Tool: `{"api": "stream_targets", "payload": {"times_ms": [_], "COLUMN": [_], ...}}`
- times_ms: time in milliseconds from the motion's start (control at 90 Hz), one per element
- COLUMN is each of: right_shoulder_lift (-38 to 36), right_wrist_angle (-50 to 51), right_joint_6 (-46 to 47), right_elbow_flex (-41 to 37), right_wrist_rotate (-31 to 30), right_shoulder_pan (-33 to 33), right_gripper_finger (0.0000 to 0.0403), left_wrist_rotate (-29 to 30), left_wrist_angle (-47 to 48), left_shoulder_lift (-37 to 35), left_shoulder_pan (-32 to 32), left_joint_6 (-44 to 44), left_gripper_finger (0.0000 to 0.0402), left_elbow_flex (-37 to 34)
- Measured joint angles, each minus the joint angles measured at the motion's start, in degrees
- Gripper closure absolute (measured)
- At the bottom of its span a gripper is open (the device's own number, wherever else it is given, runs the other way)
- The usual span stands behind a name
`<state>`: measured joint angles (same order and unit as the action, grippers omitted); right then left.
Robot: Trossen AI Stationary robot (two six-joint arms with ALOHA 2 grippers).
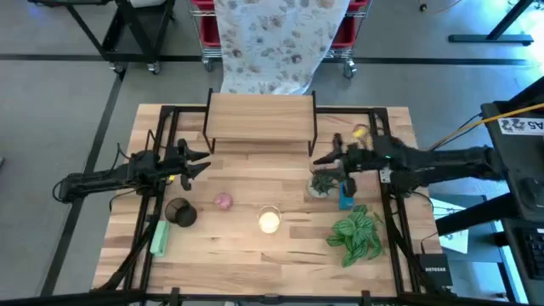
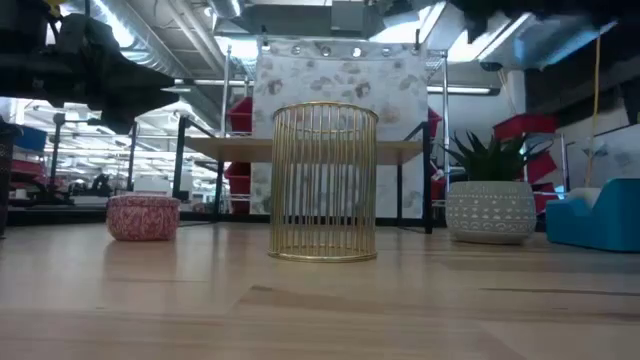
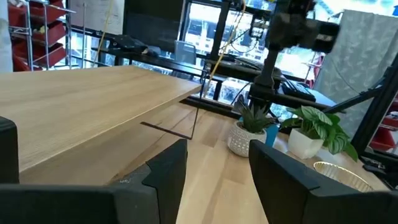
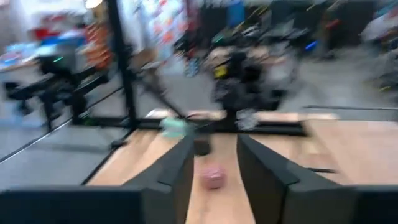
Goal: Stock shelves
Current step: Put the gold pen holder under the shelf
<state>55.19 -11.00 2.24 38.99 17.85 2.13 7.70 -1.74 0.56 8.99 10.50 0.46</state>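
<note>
The shelves (image 1: 259, 117) stand at the table's far edge, their top plank bare as far as I can see. My left gripper (image 1: 197, 162) and right gripper (image 1: 323, 160) hover open and empty; every item waits.

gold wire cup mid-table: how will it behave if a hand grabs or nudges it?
The gold wire cup is thin rods with open gaps, so it is probably light and may slide when nudged. It stands taller than wide, so a high push could tip it. The rods may flex under a hard squeeze.
</note>
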Motion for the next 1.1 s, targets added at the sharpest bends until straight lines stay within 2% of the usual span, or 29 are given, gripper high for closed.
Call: {"api": "stream_targets", "payload": {"times_ms": [78,189,400,511,722,856,1100], "right_shoulder_lift": [7.5,17.0,31.0,37.0,45.2,48.6,51.9], "right_wrist_angle": [6.8,16.9,34.2,38.4,45.7,48.1,49.1], "right_joint_6": [-2.3,-7.0,-11.1,-11.8,-13.0,-10.7,-8.4], "right_elbow_flex": [7.7,18.5,37.2,43.8,51.5,54.5,55.2], "right_wrist_rotate": [3.9,4.1,-0.7,-4.0,-10.0,-12.9,-14.3], "right_shoulder_pan": [-1.9,-6.4,-14.5,-18.2,-22.3,-23.2,-23.1], "right_gripper_finger": [0.026,0.0252,0.0251,0.0251,0.0251,0.0251,0.025], "left_wrist_rotate": [0.0,0.0,0.0,0.0,0.0,0.0,0.0], "left_wrist_angle": [0.0,0.0,0.0,0.0,0.0,0.0,0.0], "left_shoulder_lift": [0.0,0.0,0.0,0.0,0.0,0.0,0.0], "left_shoulder_pan": [0.0,0.0,0.0,0.0,0.0,0.0,0.0], "left_joint_6": [0.0,0.0,0.0,0.0,0.0,0.0,0.0], "left_gripper_finger": [0.0244,0.0244,0.0244,0.0244,0.0244,0.0244,0.0244], "left_elbow_flex": [0.0,0.0,0.0,0.0,0.0,0.0,0.0]}}
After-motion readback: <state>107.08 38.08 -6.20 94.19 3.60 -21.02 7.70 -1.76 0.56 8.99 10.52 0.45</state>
